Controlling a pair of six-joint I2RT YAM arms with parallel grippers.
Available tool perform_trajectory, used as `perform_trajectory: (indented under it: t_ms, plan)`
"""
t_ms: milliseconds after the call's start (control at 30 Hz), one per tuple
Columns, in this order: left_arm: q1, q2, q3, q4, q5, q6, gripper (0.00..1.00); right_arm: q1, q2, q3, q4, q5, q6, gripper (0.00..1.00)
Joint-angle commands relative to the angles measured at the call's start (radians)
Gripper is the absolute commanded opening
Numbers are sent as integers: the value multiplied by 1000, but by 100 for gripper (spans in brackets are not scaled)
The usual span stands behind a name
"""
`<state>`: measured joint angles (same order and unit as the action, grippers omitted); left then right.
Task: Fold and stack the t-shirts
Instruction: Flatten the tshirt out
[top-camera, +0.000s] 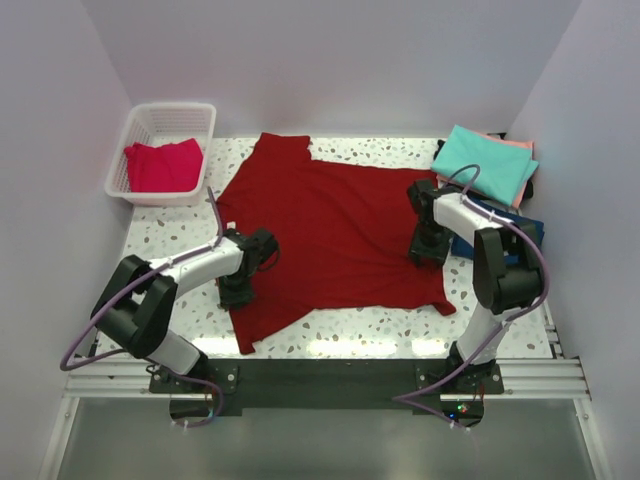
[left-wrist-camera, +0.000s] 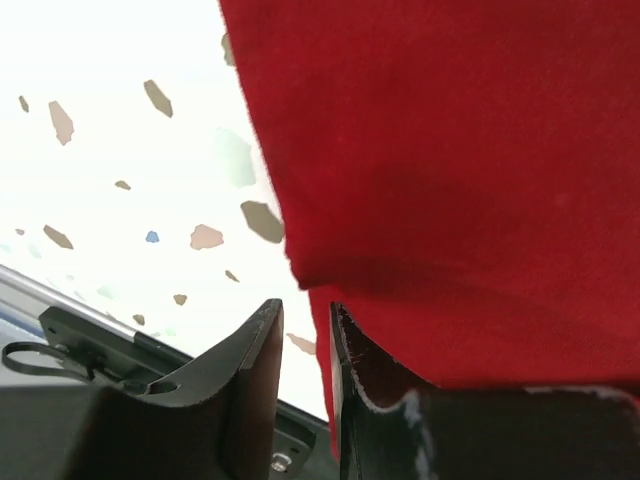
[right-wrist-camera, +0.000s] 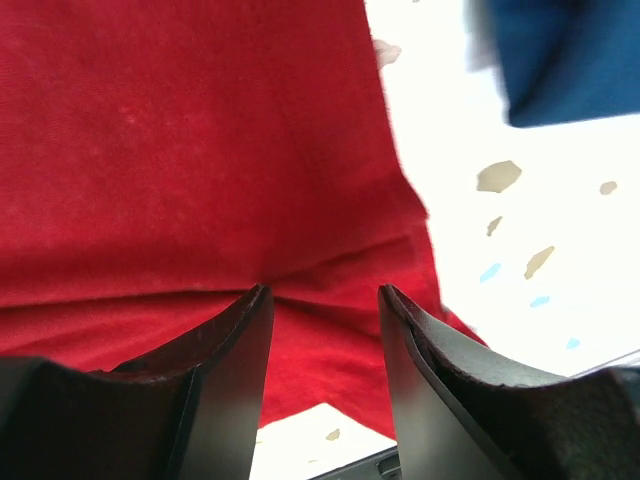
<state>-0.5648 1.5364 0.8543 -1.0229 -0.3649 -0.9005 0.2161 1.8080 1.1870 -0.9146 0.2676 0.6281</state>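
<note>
A large dark red t-shirt (top-camera: 340, 230) lies spread flat across the middle of the table. My left gripper (top-camera: 238, 292) is low at its left edge. In the left wrist view the jaws (left-wrist-camera: 305, 308) stand narrowly open, with the shirt's edge (left-wrist-camera: 450, 170) hanging into the gap against the right finger. My right gripper (top-camera: 430, 250) is over the shirt's lower right part. Its jaws (right-wrist-camera: 325, 290) are partly open just above the cloth (right-wrist-camera: 200, 150), with nothing between them. A pinkish-red t-shirt (top-camera: 163, 165) lies in the basket. A folded teal t-shirt (top-camera: 485, 160) tops a salmon pink one (top-camera: 520, 145), with a navy one (top-camera: 525, 225) beside them.
The white lattice basket (top-camera: 150, 115) stands at the back left corner of the speckled table (top-camera: 170, 235). The folded stack is at the back right, close to my right arm. Navy cloth (right-wrist-camera: 570, 60) shows at the top right of the right wrist view. Walls close in the back and sides.
</note>
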Motion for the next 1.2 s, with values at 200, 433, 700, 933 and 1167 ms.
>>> perform_trajectory:
  t_ms: [200, 433, 700, 933, 1167]
  plan:
    - [3, -59, 127, -83, -49, 3, 29, 114, -177, 86, -52, 82, -24, 51]
    - [3, -35, 140, 35, -42, 12, 29, 137, -207, -64, 150, -140, -64, 53]
    - [3, 21, 57, 86, -2, 5, 28, 267, -171, -93, 149, -153, -79, 53]
    - [3, 51, -17, 47, -8, -44, 28, 353, -112, -184, 220, -244, -62, 53]
    - [6, 51, -58, 17, 14, -69, 26, 431, -52, -224, 241, -262, -47, 52]
